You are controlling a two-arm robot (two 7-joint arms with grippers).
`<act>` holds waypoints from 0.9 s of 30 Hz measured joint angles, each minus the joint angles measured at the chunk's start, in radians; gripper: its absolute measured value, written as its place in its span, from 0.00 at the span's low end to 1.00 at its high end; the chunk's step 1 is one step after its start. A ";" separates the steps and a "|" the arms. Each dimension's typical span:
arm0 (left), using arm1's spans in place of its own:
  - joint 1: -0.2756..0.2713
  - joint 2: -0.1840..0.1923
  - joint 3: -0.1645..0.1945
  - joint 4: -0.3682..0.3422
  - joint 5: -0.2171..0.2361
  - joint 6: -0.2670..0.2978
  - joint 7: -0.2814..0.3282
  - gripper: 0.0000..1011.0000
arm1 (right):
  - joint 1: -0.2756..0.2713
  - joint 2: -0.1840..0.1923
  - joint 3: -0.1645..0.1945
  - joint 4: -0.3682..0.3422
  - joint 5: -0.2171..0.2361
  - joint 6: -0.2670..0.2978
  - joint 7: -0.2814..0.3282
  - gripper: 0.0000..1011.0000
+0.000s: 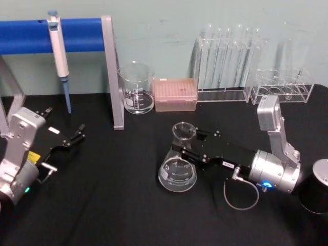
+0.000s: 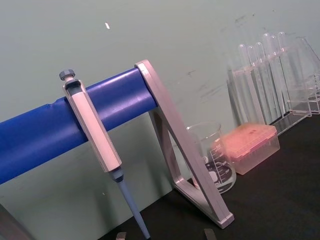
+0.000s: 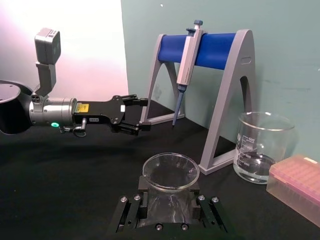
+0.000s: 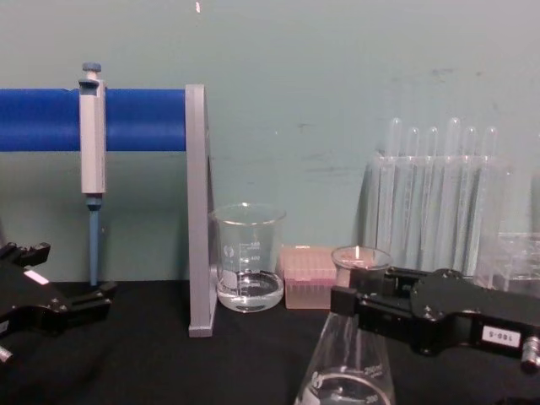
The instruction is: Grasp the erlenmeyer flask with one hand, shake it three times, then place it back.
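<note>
The erlenmeyer flask [image 1: 178,171] is clear glass with white markings and is held just above the black table, centre right. My right gripper [image 1: 187,147] reaches in from the right, its two jaws closed against the flask's neck just under the flared rim. From the right wrist the rim [image 3: 171,172] sits between the fingers [image 3: 131,211]. The chest view has the flask [image 4: 348,371] low at the right with the right gripper [image 4: 364,305] on its neck. My left gripper [image 1: 72,138] rests open at the table's left, far from the flask.
A glass beaker [image 1: 137,88] with some liquid, a pink tip box [image 1: 175,94] and test tube racks [image 1: 230,66] line the back. A pipette [image 1: 59,56] hangs on the blue-barred stand [image 1: 114,72] at the back left. A black cylinder [image 1: 318,192] stands at the right edge.
</note>
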 joint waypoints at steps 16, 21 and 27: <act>0.000 0.000 0.000 0.000 0.000 0.000 0.000 0.99 | 0.003 0.004 -0.007 0.003 -0.015 0.018 -0.012 0.45; 0.000 0.000 0.000 0.000 0.000 0.000 0.000 0.99 | 0.004 0.004 -0.008 0.003 -0.016 0.022 -0.013 0.45; 0.000 0.000 0.000 0.000 0.000 0.000 0.000 0.99 | 0.004 0.004 -0.010 0.005 -0.019 0.027 -0.015 0.45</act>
